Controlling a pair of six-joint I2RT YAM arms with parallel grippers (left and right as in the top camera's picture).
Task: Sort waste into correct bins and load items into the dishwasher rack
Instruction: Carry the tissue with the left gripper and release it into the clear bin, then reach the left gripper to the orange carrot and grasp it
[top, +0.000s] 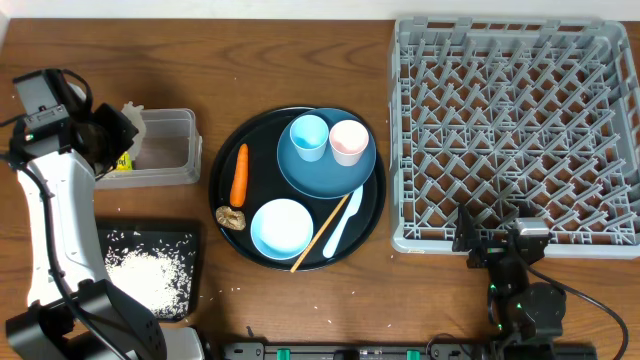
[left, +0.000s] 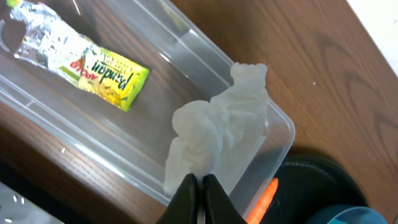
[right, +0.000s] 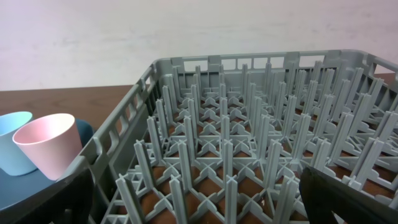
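Observation:
My left gripper (left: 200, 186) is shut on the crumpled white tissue (left: 217, 130) and holds it over the clear box (left: 62, 118), where the yellow-green wrapper (left: 109, 76) and foil (left: 46, 43) lie. In the overhead view the left gripper (top: 128, 128) is at the box's (top: 170, 140) left end. Rice (top: 150, 270) lies in the black tray (top: 150, 230). The carrot (top: 239, 173), brown lump (top: 231, 216), plate (top: 320, 178), bowl (top: 281, 228), blue cup (top: 308, 137), pink cup (top: 348, 141), spoon (top: 343, 225) and chopstick (top: 318, 238) are on the round tray. My right gripper (top: 495, 240) is open and empty at the rack's (top: 510, 130) front edge.
The round black tray (top: 222, 150) stands between the clear box and the rack. Some rice grains lie scattered on the table around the black tray. The right wrist view shows the rack's pegs (right: 249, 143) close ahead and the pink cup (right: 50, 146) to the left.

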